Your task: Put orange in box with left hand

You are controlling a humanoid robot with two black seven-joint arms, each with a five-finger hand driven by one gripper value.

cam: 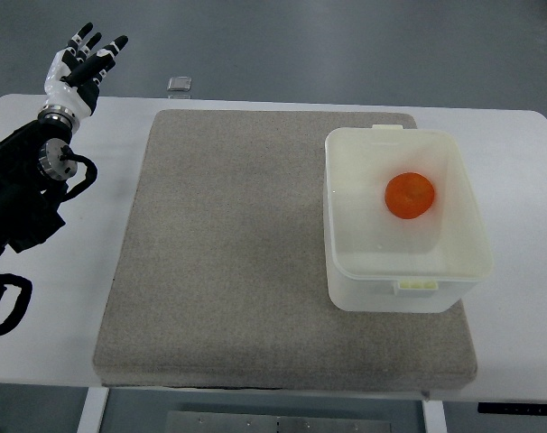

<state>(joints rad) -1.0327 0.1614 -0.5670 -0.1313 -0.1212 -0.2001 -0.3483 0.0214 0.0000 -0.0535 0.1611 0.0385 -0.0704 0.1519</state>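
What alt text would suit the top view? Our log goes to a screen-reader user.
A round orange lies inside a translucent white plastic box on the right part of a grey felt mat covering a white table. The robot's left hand, holding nothing, is raised at the upper left with its fingers spread, far from the box.

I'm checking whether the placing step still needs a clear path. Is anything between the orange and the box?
Nothing visible stands in the way: the orange already lies inside the white box on the grey mat. The left hand is far off at the table's far left corner, fingers spread, holding nothing.
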